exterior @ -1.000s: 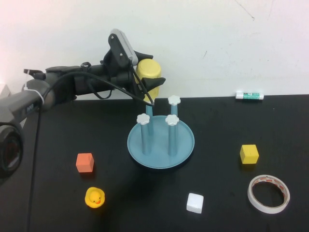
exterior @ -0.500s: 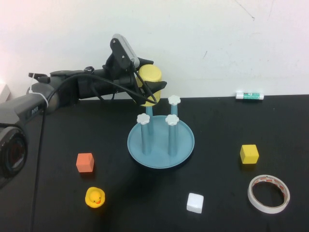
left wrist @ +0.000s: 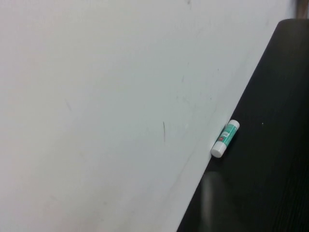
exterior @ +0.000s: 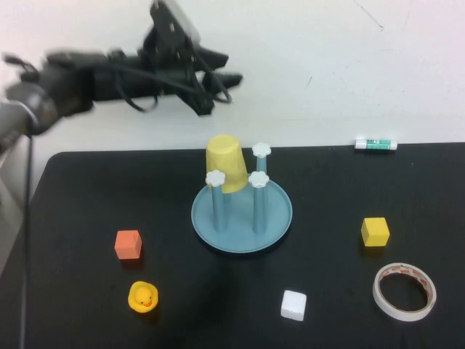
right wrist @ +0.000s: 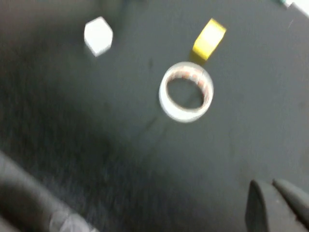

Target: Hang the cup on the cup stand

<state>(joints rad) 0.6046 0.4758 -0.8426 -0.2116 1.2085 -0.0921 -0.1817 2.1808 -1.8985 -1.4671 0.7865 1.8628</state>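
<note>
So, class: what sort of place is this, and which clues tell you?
Probably a robot test bench, not a kitchen: a black table against a bare white wall, the left gripper raised above it, and unrelated props, a rubber duck and tape roll.

Smooth pale-yellow plastic cup point(exterior: 226, 163), glossy blue plastic cup stand point(exterior: 242, 218), matt black table point(exterior: 334, 203)

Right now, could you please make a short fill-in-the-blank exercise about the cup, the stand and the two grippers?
1. The cup sits ____ over a rear post of the cup stand.
2. The left gripper is raised ____ the stand, holding nothing.
3. The right gripper is ____, above the black table near the tape roll.

Missing words: upside down; above; shut
</note>
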